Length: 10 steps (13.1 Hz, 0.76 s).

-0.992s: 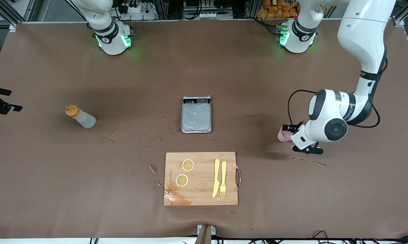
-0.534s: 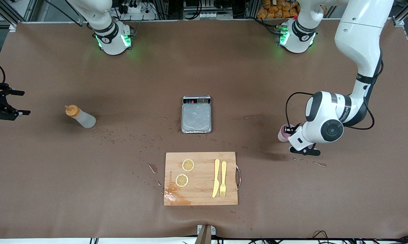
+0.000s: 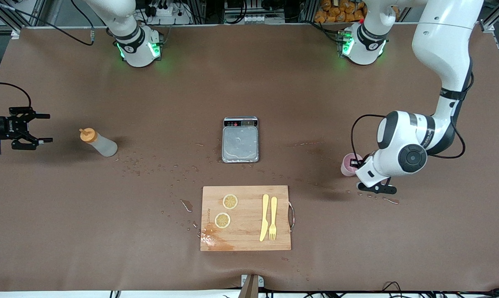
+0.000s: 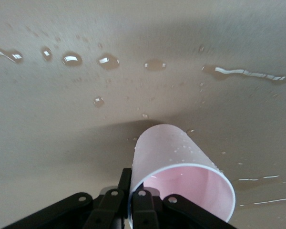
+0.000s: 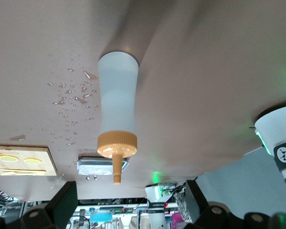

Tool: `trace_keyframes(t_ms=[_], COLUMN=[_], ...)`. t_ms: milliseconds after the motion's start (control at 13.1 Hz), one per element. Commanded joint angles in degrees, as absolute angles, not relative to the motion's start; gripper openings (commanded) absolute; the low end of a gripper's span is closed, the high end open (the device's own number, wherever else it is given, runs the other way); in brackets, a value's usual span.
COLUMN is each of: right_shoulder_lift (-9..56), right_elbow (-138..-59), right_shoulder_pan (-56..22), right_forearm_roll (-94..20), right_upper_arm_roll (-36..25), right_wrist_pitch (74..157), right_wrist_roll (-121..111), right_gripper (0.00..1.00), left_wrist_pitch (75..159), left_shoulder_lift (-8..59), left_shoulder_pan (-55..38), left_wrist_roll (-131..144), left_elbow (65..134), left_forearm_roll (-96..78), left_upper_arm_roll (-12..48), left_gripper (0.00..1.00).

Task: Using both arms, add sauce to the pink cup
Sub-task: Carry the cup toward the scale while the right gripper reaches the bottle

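The pink cup (image 3: 348, 164) is at the left arm's end of the table, among water drops. My left gripper (image 3: 358, 164) is shut on the cup's rim. In the left wrist view one finger presses the outside of the cup (image 4: 181, 160) and the other sits inside, with the left gripper (image 4: 132, 193) pinching the wall. The sauce bottle (image 3: 99, 142), whitish with an orange cap, stands toward the right arm's end. My right gripper (image 3: 45, 128) is open, level with the bottle and a short way from it. In the right wrist view the bottle (image 5: 116, 114) lies ahead of the open right gripper (image 5: 131, 193).
A small metal scale (image 3: 240, 140) sits mid-table. Nearer the front camera lies a wooden cutting board (image 3: 249, 194) with two lemon slices (image 3: 230, 201), a yellow knife (image 3: 264, 217) and a fork (image 3: 273, 218). Water drops (image 3: 166, 171) speckle the table between the bottle and the board.
My left gripper has closed from open onto the cup's rim. My right gripper has moved in from the table's end toward the sauce bottle, staying open.
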State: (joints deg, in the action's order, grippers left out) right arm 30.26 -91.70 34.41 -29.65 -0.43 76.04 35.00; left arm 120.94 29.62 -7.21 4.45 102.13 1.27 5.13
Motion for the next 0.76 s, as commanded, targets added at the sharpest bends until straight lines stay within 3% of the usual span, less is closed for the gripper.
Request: trace_keyframes(t_ms=[0,687], right_shoulder_lift=[33.21,40.94], right_elbow=[-91.5,-91.67], right_shoulder_pan=[35.68,37.88], right_forearm_roll=[-31.46,-37.35], right_upper_arm_roll=[0.53,0.53], right_wrist_pitch=[76.02,82.96], right_wrist_roll=[38.67,36.93], right_gripper=[1.0,1.0], left_wrist_pitch=[119.97,117.25], left_shoulder_lift=[27.16,27.68], left_shoulder_pan=[-7.29,-8.26], left_wrist_roll=[5.79,29.15], left_elbow=[99.86,94.4], left_forearm_roll=[2.11,1.93], left_upper_arm_roll=[5.45,20.11], left_gripper=[0.0,0.0])
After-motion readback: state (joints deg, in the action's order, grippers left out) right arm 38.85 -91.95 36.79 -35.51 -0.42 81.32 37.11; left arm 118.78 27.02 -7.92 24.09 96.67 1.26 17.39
